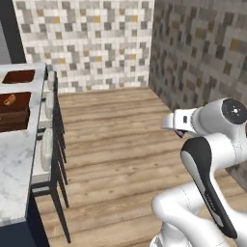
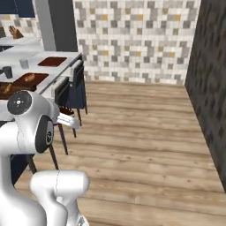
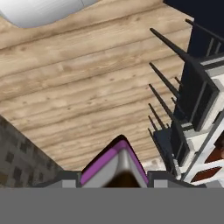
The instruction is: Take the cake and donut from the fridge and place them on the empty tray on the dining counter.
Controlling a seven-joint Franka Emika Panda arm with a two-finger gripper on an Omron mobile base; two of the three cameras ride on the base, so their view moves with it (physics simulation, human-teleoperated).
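A plank floor (image 1: 116, 140) runs below mosaic walls, with the marble counter (image 1: 14, 164) at one side. Three dark stools (image 1: 50, 159) stand against it; two trays (image 2: 52, 61) lie on top, one bare, one bearing orange food (image 1: 9, 100). The hand view adds the hand (image 3: 114, 177) pinching the purple-iced cake (image 3: 111, 164).

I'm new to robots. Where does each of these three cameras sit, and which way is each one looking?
Left base view: behind the arm's left, facing the wooden floor and dining counter; white arm at lower right.
Right base view: behind the arm's right, same floor and counter, stools; arm at lower left.
Hand view: on the hand, looking down past the gripper, which holds the cake.
All share the floor and stools.
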